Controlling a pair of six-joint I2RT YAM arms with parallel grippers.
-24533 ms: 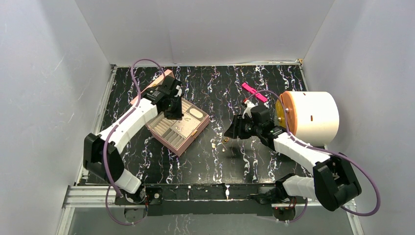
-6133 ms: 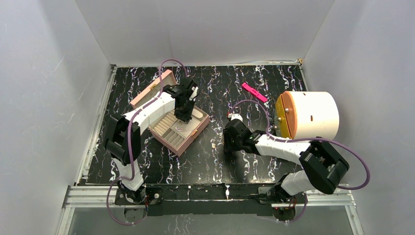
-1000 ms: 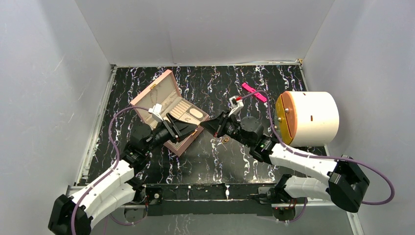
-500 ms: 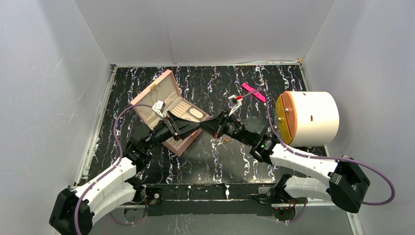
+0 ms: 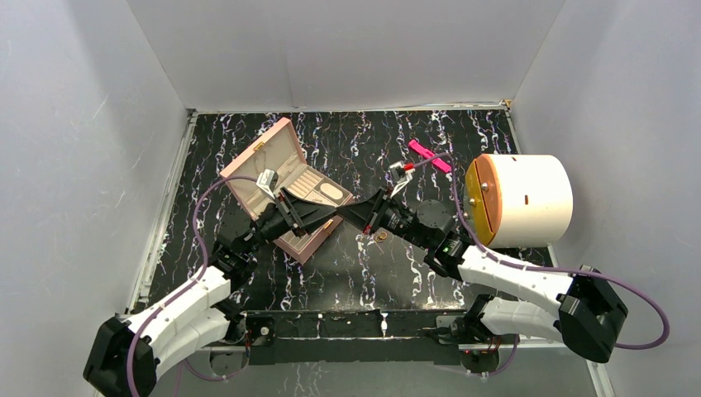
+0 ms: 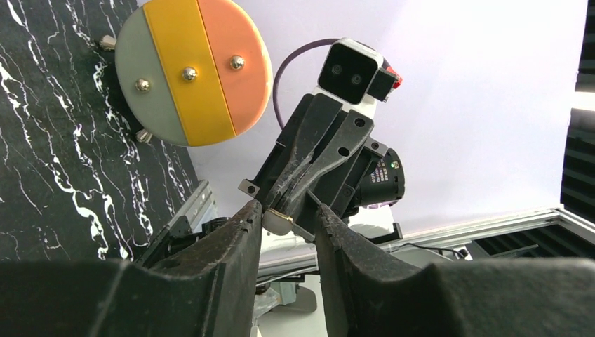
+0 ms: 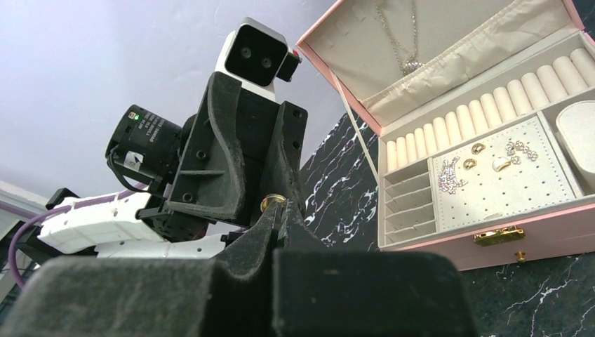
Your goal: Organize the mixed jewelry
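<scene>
My right gripper point(image 7: 282, 208) is shut on a small jewelry piece point(image 7: 272, 202), gold-rimmed with a pale rounded body point(image 6: 279, 221). It holds the piece in the air, tip to tip with my left gripper point(image 6: 286, 210). The left jaws stand apart on either side of the piece; one finger point(image 6: 242, 235) touches it and a gap shows at the other. In the top view the two grippers meet point(image 5: 339, 213) just in front of the open pink jewelry box point(image 5: 266, 157). More jewelry lies on the box's pad point(image 7: 502, 165). A loose gold-brown piece point(image 5: 382, 236) rests on the table.
A white cylinder point(image 5: 529, 198) with an orange and yellow face lies at the right. A bright pink bar point(image 5: 430, 155) lies behind the right arm. A necklace point(image 7: 405, 64) hangs in the box lid. Grey walls enclose the black marbled table point(image 5: 347, 273).
The left jaws have widened around the piece held by the right gripper. Both arms have risen and come tips together.
</scene>
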